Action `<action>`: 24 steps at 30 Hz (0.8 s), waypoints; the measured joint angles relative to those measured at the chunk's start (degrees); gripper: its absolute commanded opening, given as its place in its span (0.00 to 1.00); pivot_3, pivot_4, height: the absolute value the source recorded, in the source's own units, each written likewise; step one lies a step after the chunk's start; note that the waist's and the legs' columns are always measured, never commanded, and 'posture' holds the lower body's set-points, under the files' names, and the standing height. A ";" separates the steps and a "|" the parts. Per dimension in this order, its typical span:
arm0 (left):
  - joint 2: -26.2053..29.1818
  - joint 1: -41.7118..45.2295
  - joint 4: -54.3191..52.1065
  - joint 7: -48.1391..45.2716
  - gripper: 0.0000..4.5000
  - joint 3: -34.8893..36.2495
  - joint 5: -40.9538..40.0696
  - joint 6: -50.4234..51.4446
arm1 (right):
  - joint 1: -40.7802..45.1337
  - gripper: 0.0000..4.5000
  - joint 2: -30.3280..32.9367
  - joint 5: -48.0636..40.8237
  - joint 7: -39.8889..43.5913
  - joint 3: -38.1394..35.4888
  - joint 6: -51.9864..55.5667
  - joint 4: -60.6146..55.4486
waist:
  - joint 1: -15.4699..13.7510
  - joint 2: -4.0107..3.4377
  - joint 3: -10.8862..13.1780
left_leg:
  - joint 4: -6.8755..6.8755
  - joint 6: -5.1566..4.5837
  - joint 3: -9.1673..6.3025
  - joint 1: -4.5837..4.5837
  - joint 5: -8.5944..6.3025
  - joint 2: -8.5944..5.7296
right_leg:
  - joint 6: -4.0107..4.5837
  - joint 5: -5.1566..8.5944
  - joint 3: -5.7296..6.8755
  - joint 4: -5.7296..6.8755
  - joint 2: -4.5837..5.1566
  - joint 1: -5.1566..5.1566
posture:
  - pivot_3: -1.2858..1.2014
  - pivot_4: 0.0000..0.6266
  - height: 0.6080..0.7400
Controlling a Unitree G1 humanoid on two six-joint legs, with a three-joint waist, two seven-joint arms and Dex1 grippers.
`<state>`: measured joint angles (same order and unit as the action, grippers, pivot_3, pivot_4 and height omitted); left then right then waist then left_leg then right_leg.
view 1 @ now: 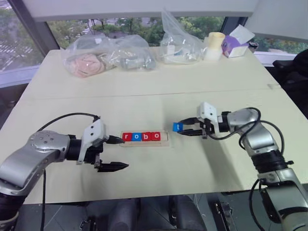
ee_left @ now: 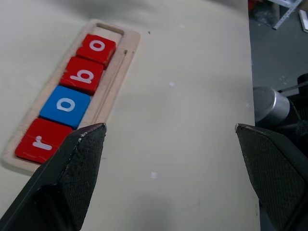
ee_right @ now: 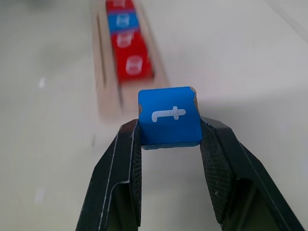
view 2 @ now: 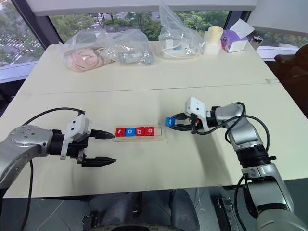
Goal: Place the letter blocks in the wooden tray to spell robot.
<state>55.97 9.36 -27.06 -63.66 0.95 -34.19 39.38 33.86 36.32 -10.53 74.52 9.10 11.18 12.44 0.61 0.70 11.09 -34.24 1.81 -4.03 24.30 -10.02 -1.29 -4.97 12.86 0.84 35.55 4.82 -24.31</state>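
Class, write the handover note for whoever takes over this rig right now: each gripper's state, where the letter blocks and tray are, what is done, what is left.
Right gripper: shut on the blue t block, held off the wooden tray's free end.
Left gripper: open, holding nothing, beside the tray's r end.
Tray: on the table, holding red r block, blue o block, red b block, red o block in order.
Done: "robo" seated.
Left: set t in the free last slot after the second o, then release.
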 measured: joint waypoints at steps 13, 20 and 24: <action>-2.39 -0.35 -0.13 2.70 1.00 -1.35 0.75 0.09 | 2.49 0.27 -4.13 3.72 -0.19 7.24 0.80 1.51 | 0.28 0.01 0.00 | -0.01 0.00 0.04 0.01 0.00 0.00 | -0.01 -0.02 -0.06 0.01 -0.06 -0.03 | 0.52 0.24 1.00; -3.77 -2.36 -1.72 4.34 1.00 -1.95 0.88 0.43 | 3.17 0.27 -5.22 6.07 -1.36 8.82 -0.98 4.76 | 0.18 0.01 0.00 | -0.02 0.00 0.05 0.01 0.00 -0.01 | -0.02 -0.03 -0.08 0.02 -0.07 -0.03 | 0.52 0.24 1.00; -3.85 -2.33 -2.07 4.79 1.00 -2.01 0.96 0.43 | 4.80 0.27 -6.77 7.91 -2.80 9.78 -2.15 6.62 | 0.35 0.01 0.00 | -0.01 0.00 0.06 -0.02 0.00 -0.01 | -0.02 -0.03 -0.09 0.03 -0.10 -0.03 | 0.52 0.24 1.00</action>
<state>52.12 7.03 -29.12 -58.87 -1.05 -33.23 39.81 38.66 29.55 -2.62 71.72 18.87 9.04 19.06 0.96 0.71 11.08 -34.25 1.81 -3.97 24.28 -10.02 -1.29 -4.98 12.83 0.75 35.58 4.72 -24.34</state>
